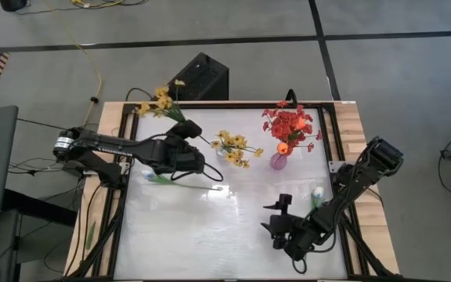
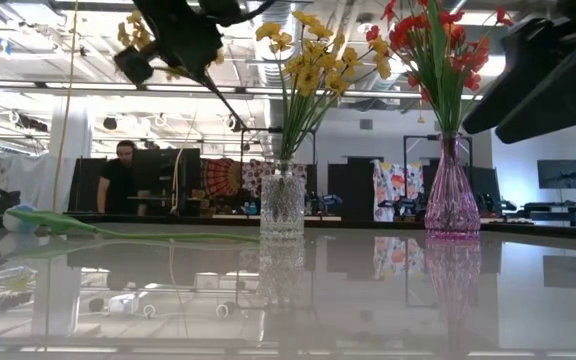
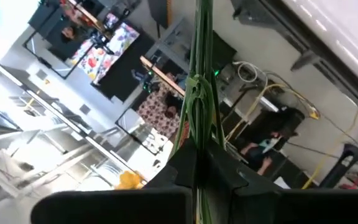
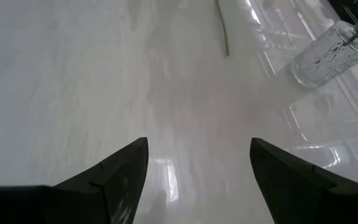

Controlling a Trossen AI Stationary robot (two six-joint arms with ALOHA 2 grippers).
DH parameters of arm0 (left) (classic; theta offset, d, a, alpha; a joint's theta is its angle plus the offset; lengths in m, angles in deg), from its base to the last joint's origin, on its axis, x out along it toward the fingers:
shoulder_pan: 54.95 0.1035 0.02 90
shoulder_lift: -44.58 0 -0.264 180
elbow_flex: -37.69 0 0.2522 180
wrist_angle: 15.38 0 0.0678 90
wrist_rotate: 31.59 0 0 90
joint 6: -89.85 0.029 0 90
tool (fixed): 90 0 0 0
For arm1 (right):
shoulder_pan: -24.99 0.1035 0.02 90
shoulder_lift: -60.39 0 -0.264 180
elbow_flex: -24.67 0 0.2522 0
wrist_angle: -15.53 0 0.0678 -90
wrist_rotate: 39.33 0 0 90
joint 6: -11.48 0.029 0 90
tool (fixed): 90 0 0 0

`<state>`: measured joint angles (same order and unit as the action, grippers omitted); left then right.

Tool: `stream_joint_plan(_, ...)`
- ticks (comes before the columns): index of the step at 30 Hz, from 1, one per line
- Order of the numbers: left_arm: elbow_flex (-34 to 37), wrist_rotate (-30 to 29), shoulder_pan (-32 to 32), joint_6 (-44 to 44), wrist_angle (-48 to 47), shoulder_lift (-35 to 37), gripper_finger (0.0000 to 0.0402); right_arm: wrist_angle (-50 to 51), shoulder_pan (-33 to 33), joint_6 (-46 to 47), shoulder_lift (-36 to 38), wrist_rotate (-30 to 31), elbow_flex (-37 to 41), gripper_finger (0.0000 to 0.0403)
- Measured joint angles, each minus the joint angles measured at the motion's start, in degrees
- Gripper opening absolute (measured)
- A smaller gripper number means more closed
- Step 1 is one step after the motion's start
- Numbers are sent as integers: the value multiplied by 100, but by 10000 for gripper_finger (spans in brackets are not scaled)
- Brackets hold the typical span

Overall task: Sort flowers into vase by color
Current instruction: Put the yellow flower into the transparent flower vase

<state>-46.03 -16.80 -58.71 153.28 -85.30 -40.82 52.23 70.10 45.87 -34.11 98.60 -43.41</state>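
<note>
A yellow spray [image 1: 160,100] is being held aloft by the left gripper [image 1: 185,149] over the far left part of the table [image 1: 210,235], its jaws clamped on the bundled green stems, as is being shown in the left wrist view [image 3: 199,106]; the blossoms are hanging out past the far left corner of the surface; a clear glass vase [image 2: 282,205] with yellow flowers [image 1: 233,146] is standing near the middle of the far edge, and a purple vase [image 2: 452,200] with red flowers [image 1: 290,123] and one orange tulip [image 1: 283,147] is standing toward the far right; a white tulip [image 1: 317,193] is lying flat near the right edge, and another long-stemmed flower [image 2: 28,219] is lying on the left side of the surface; the right gripper [image 1: 282,229] is being kept low over the near right area with its jaws apart and nothing between them; the sprays are being judged light, with bendy wire-like stems and top-heavy heads, so a hold low to mid stem is being judged best, since the blossoms are likely to crush or snag; the glass vases are being judged fragile and easily tipped by a sideways stem push.
</note>
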Motion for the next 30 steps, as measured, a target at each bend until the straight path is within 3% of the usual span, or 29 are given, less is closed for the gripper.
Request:
stream_joint_plan(6, 201, 398, 41, 917, 1155, 0, 0, 0, -27, -17, 2, 0, 0, 306)
stream_joint_plan(12, 201, 539, 253, 1227, 1831, 0, 0, -2, -27, -49, 1, -2, 0, 306)
stream_joint_plan(17, 199, 808, 290, 1539, 2066, -105, 0, -5, -27, -130, 1, -2, 0, 306)
stream_joint_plan(30, 199, 754, 545, 1804, 2431, -645, 0, -26, -27, -158, 0, -4, 0, 306)
